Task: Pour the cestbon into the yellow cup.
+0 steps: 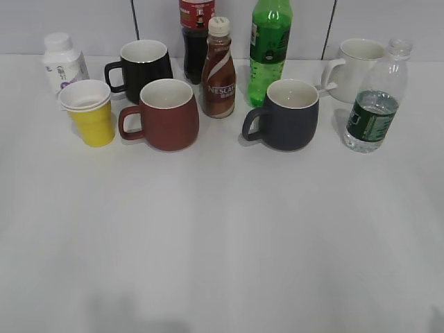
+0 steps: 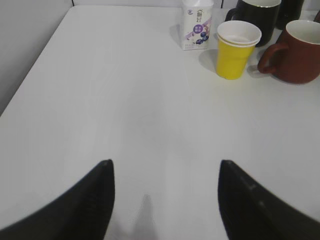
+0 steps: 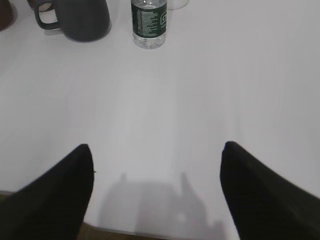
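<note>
The cestbon point(image 1: 374, 104), a clear ribbed bottle with a dark green label and a cap, stands upright at the right of the table; it also shows in the right wrist view point(image 3: 148, 22). The yellow cup point(image 1: 89, 113), stacked with a white rim, stands at the left, and shows in the left wrist view point(image 2: 236, 49). My left gripper point(image 2: 165, 165) is open and empty over bare table, well short of the cup. My right gripper point(image 3: 157, 147) is open and empty near the table's front edge, well short of the bottle. Neither gripper shows in the exterior view.
A brown-red mug point(image 1: 163, 114), black mug point(image 1: 142, 66), dark blue mug point(image 1: 286, 114) and white mug point(image 1: 357, 66) stand in the back rows, with a Nescafe bottle point(image 1: 218, 69), a green soda bottle point(image 1: 269, 48), a cola bottle point(image 1: 195, 35) and a white drink bottle point(image 1: 62, 62).
</note>
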{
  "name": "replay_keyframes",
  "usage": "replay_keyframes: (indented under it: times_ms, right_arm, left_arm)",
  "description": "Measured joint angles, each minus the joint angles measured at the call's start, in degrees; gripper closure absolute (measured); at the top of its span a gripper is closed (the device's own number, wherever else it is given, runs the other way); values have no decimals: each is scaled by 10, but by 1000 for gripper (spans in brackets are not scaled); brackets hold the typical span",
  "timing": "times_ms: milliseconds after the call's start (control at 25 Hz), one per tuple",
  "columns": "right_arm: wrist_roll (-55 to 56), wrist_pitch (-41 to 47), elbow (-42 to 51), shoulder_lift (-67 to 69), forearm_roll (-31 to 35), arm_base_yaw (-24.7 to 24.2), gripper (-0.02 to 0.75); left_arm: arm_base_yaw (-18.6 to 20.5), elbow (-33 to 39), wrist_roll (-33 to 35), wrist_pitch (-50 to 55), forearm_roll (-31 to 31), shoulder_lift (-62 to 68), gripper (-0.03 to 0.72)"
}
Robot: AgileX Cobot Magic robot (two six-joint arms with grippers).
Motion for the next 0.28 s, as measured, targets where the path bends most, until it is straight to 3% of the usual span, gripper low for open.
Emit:
replay_keyframes:
  times_ms: [280]
  right_arm:
    - [1,0,0,0,0,0,149]
  left_arm:
    - [0,0,0,0,0,0,193]
